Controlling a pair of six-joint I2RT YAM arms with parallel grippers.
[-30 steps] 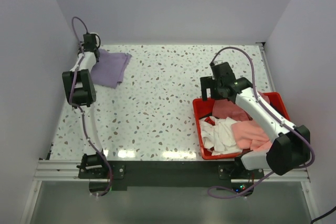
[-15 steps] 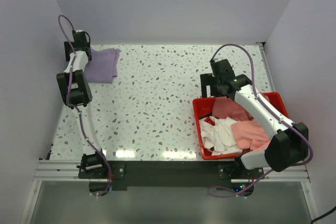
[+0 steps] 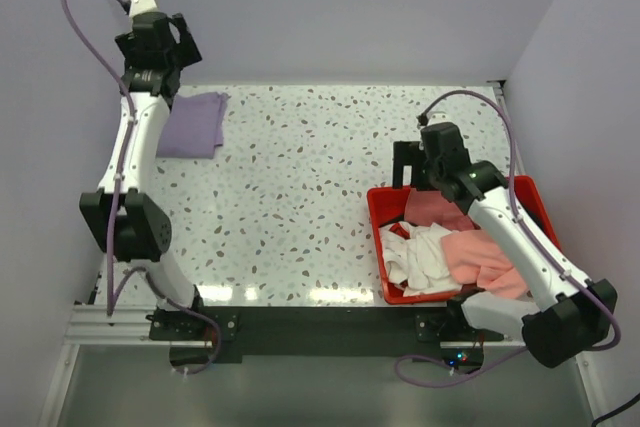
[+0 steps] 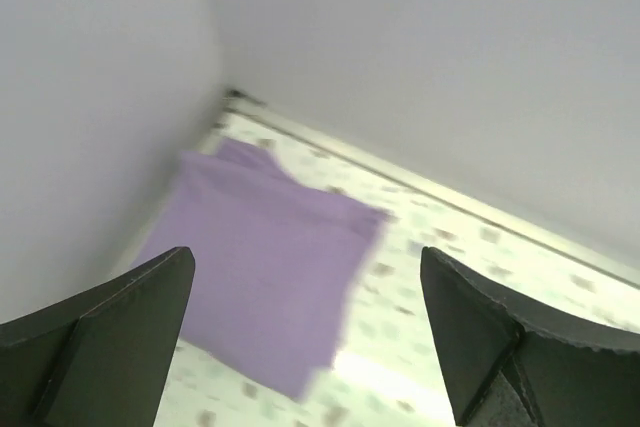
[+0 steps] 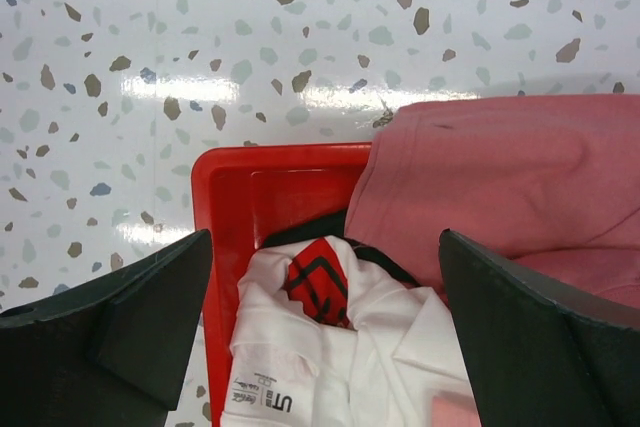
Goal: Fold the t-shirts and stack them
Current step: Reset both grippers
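Lavender t-shirt (image 3: 192, 124): folded to flat rectangle, lies on table (image 3: 300, 177) at far left corner, close by left wall.
White t-shirt (image 3: 420, 255): crumpled, in near-left part of red bin (image 3: 374, 209).
Dusty rose t-shirt (image 3: 437, 209): bunched at far end of bin.
Salmon pink t-shirt (image 3: 480, 255): crumpled, touching white one on right.

The white t-shirt (image 5: 345, 367) bears print reading roughly "UT"; smaller lines are illegible.
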